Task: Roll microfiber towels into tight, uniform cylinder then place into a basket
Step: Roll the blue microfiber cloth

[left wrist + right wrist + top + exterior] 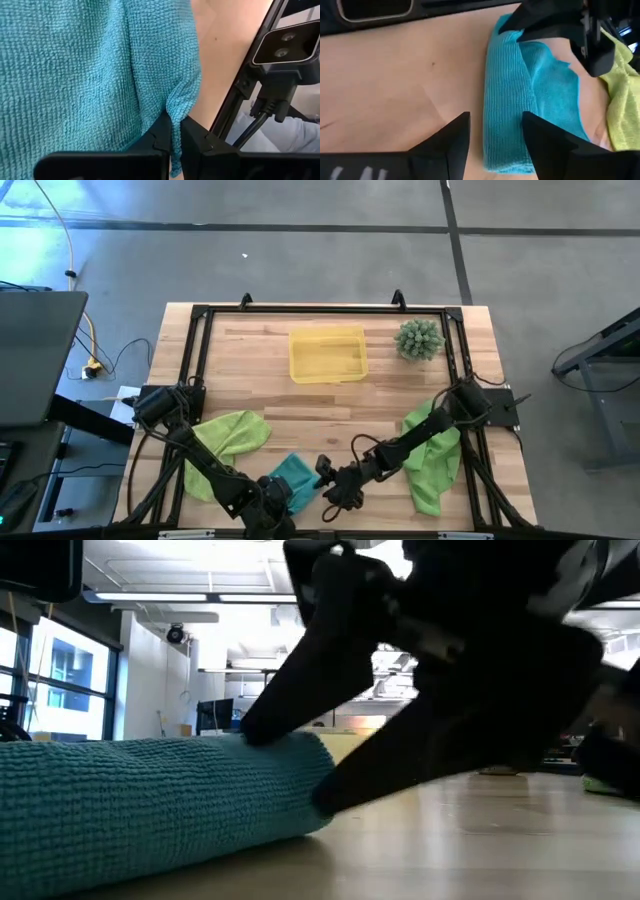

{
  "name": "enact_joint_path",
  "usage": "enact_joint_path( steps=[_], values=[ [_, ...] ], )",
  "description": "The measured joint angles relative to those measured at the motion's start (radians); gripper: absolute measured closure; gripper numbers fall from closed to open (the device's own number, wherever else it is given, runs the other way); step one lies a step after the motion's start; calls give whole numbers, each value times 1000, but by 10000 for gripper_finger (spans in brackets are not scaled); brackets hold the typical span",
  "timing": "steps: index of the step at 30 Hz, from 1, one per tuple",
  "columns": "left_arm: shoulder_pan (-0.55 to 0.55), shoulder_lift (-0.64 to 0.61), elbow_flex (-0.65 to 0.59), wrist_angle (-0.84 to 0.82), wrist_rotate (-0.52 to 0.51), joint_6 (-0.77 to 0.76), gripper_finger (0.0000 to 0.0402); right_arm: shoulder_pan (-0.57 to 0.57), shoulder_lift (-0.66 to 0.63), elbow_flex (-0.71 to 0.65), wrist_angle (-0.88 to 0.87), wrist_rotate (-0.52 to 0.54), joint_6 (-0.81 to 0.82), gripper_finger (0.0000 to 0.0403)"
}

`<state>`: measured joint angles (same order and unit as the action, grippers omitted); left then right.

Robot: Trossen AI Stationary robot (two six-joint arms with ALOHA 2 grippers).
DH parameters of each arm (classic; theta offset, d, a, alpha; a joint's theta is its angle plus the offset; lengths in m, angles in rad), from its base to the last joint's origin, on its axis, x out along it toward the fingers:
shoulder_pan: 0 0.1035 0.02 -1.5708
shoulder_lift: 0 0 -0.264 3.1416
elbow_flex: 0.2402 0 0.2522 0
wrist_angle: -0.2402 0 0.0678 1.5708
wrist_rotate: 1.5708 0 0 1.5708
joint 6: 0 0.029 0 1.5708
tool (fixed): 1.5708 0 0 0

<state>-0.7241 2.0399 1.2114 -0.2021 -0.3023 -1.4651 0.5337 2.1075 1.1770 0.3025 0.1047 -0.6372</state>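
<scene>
Risk: the half-rolled teal towel (520,100) could unroll, since the right gripper (495,137) stands open just beside the roll's end; only the left gripper (172,142) is clamped on its corner; it lies at the tabletop's (250,380) near edge, well apart from the basket (327,355).

Open-plan lab: strip ceiling lights (180,598), concrete floor (300,260), framed wooden bench (260,395).

floor: grey concrete (300,240), dark seams
windows: tall panes (60,680) on one side
light: ceiling strips (180,598)
</scene>
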Motion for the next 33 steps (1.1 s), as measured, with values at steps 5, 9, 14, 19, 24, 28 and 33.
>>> enact_joint_path(
  steps=[5, 9, 14, 19, 24, 28, 33],
  values=[
    [2, 1, 0, -3, 8, 12, 394, -13, 10, 0, 14, 0, 0, 231],
    [6, 2, 0, 0, 3, 29, 394, -29, 10, 0, 8, -3, 9, 231],
    [7, 3, 8, -3, 5, 84, 390, -38, 10, 0, -24, -6, 10, 233],
    [7, 4, 10, -3, 5, 108, 379, -36, 27, 2, -26, -6, 9, 261],
    [8, 4, 10, -6, 12, 124, 380, -36, 46, 4, -21, -9, 32, 308],
    [13, -13, 9, -20, 31, 126, 376, -34, 48, 4, -31, -6, 105, 356],
    [21, -55, 7, -79, 96, 144, 359, -35, 48, 5, -58, -6, 189, 396]
  ],
)
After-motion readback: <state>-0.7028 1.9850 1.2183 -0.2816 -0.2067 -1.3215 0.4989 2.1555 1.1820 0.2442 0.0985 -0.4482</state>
